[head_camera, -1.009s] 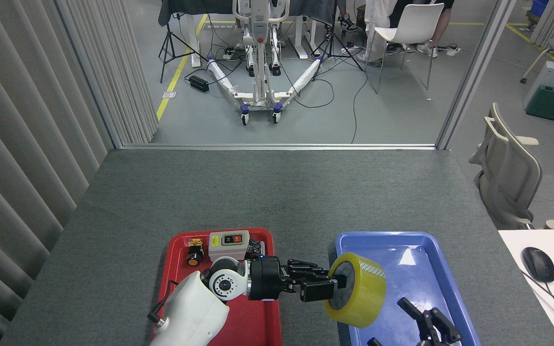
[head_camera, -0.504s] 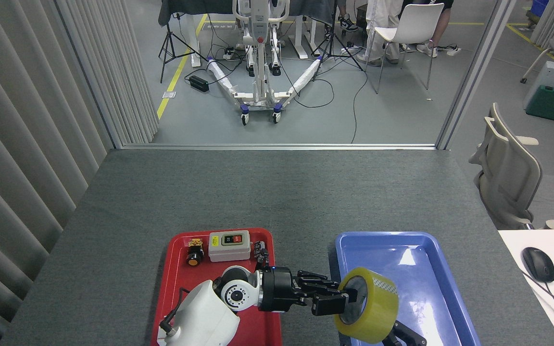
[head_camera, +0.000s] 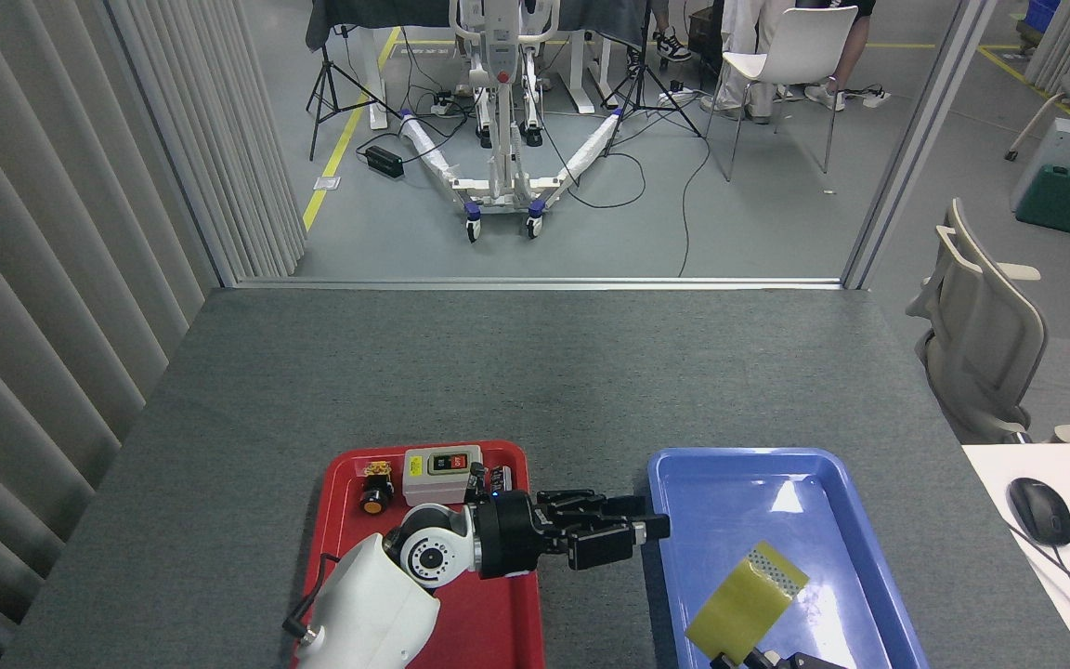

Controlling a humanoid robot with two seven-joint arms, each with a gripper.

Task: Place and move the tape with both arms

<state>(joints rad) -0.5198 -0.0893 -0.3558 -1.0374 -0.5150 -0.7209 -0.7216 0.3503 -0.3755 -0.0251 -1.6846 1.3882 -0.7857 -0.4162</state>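
Since the earlier frame the tape [head_camera: 747, 603] has been released by the left claw [head_camera: 632, 537] and is now seen lower and to that claw's right, tilted over the blue tray [head_camera: 855, 520]; the left claw has been drawn back, its black fingers [head_camera: 591, 506] held empty and slightly parted over the gap between the red tray [head_camera: 342, 520] and the blue one; only a dark sliver of the right claw [head_camera: 772, 661] is seen just below the tape, so its state cannot be told; both trays rest on the grey worktop [head_camera: 535, 372].
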